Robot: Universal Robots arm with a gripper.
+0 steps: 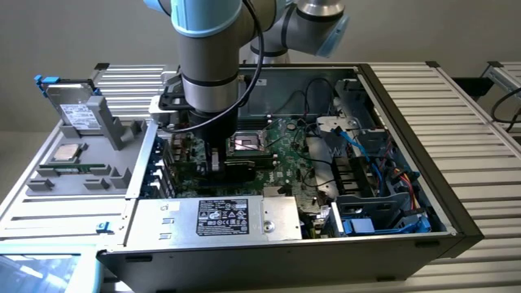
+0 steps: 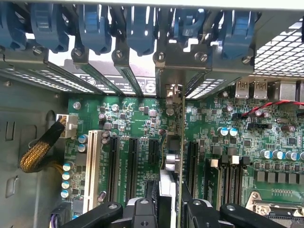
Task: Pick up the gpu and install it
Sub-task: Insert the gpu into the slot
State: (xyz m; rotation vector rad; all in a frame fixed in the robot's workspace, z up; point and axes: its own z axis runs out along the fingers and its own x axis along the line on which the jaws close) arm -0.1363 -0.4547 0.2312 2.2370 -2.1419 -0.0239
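- The gripper (image 2: 168,211) is clamped on the gpu (image 2: 172,142), its fingers (image 2: 142,209) pressing the card's two faces; the card stands edge-on between them.
- The gpu reaches toward 12 o'clock in the wrist view, its bracket (image 2: 175,92) up against the rear slot openings (image 2: 142,85).
- It stands over the motherboard (image 2: 237,142), in line with the black expansion slots (image 2: 133,161).
- In the exterior view the arm (image 1: 213,73) is low inside the open case (image 1: 407,201).
- Judged progress: pickup done; whether the card is seated I cannot tell. Letting go remains.
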